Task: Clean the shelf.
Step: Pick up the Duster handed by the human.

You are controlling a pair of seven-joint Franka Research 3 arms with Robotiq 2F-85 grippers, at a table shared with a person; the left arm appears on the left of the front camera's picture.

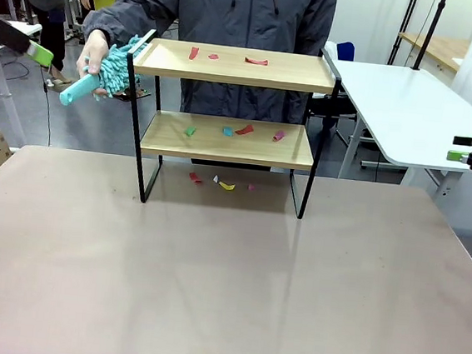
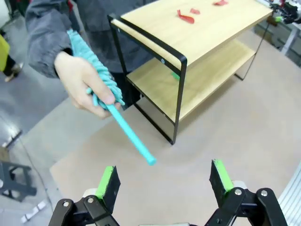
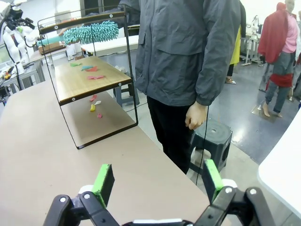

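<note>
The shelf (image 1: 237, 75), two light wooden boards in a thin black frame, stands at the table's far middle. Red paper scraps (image 1: 255, 61) lie on its top board and coloured scraps (image 1: 236, 130) on the lower one. More scraps (image 1: 219, 181) lie on the table beneath. A person's hand (image 1: 91, 56) holds a teal fluffy duster (image 1: 112, 69) at the shelf's left end, handle toward my left gripper (image 2: 164, 181), which is open and empty just short of the handle's tip (image 2: 149, 161). My right gripper (image 3: 157, 179) is open and empty, well off to the shelf's right (image 1: 458, 148).
The person (image 1: 235, 10) stands right behind the shelf. A white side table (image 1: 410, 110) sits at the back right, and a dark stool (image 3: 211, 136) is by the person's legs. The brown tabletop (image 1: 226, 285) stretches in front of the shelf.
</note>
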